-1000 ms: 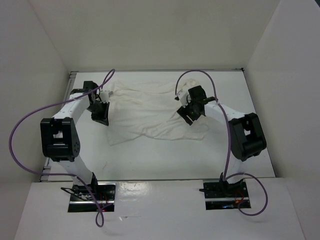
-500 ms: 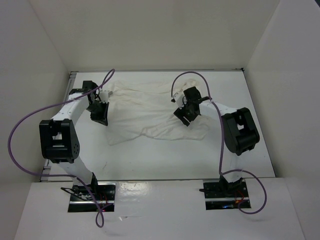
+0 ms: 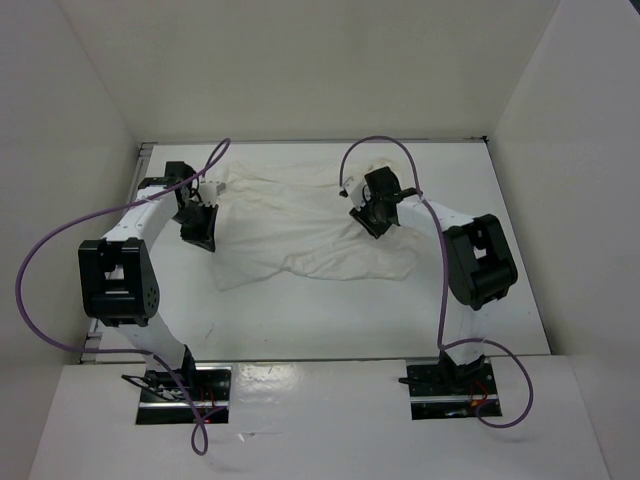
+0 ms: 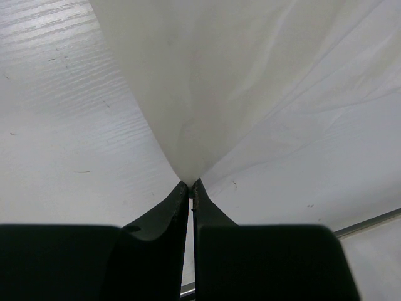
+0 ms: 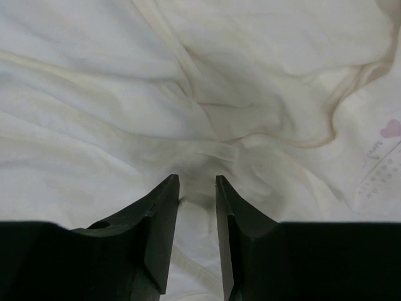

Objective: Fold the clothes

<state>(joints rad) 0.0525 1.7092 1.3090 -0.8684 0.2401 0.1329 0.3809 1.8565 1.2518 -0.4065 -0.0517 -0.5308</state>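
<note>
white table beneath thin, wrinkled white clothes

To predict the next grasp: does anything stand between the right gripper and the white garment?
Nothing visible does. The right gripper sits directly on the white garment, jaws apart, cloth bunched between their tips.

The table is a flat white surface with faint grain and a few small dark specks. A metal strip runs along its far edge. One white, wrinkled shirt lies directly on the far half, spread left to right, with its near edge uneven.
</note>
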